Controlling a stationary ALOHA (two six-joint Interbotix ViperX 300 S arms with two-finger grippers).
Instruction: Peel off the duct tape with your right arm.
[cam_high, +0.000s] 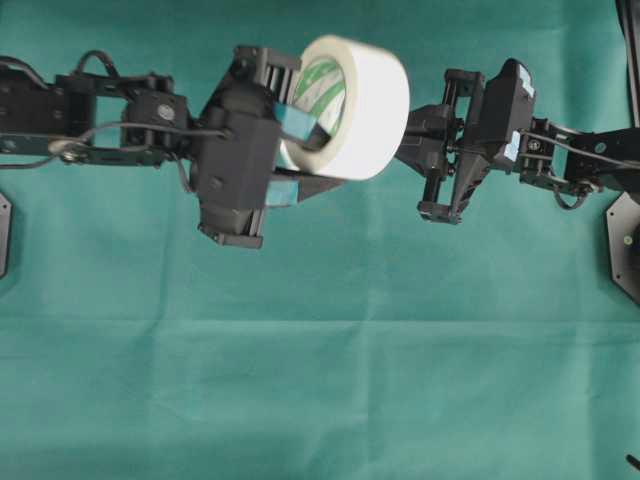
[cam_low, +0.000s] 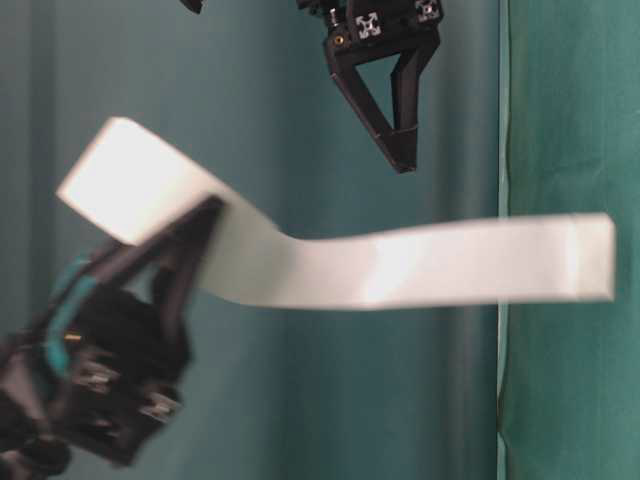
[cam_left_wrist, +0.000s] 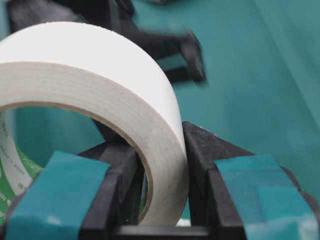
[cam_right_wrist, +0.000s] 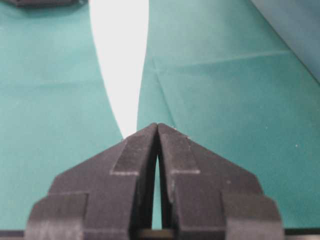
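I see the green-clothed desk (cam_high: 330, 380) filling the overhead frame, with both arms reaching in along its upper part. The left tool (cam_high: 300, 155), fingers wrapped in teal tape, sits left of centre, its jaws clamped on the wall of the duct tape (cam_high: 365, 100), one finger inside the ring and one outside. The white roll stands tilted on edge at upper centre, raised off the cloth, its green-printed core facing left. Just right of the roll is the right tool (cam_high: 408, 145), its plain black fingers pressed together; they do not pinch the tape.
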